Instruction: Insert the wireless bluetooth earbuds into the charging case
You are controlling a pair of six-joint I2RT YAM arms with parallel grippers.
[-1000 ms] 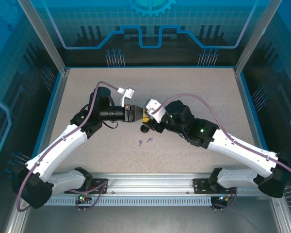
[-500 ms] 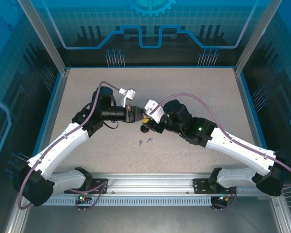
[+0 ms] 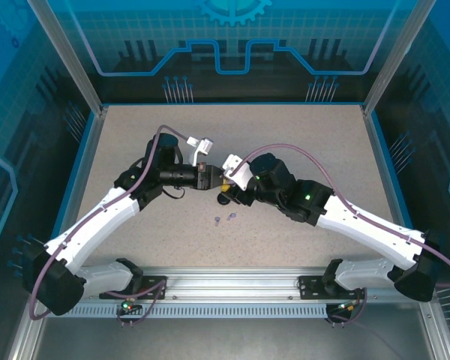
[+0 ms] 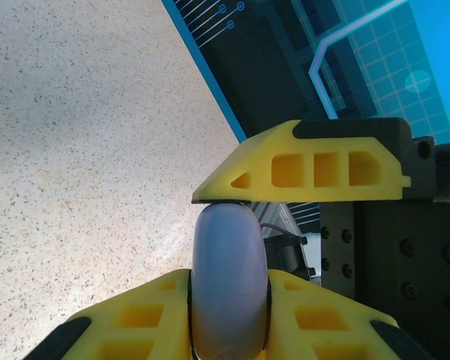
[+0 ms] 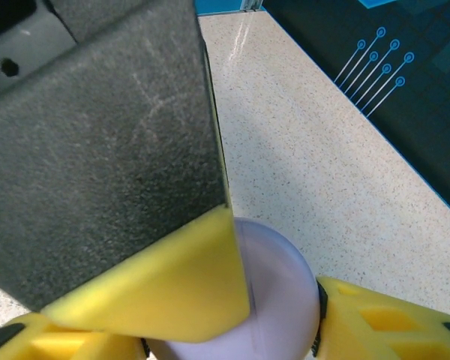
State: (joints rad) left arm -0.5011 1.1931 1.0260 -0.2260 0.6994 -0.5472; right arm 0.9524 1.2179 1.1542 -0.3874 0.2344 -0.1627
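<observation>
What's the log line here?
left gripper: clamped on lavender case | right gripper: at same case, grip unclear | lavender earbuds: loose on table

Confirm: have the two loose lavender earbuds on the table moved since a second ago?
No. The lavender earbuds lie at the same spot, with the same gap to the front rail below them.

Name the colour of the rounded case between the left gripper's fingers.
Pale lavender rounded case; clearest in the left wrist view.
</observation>
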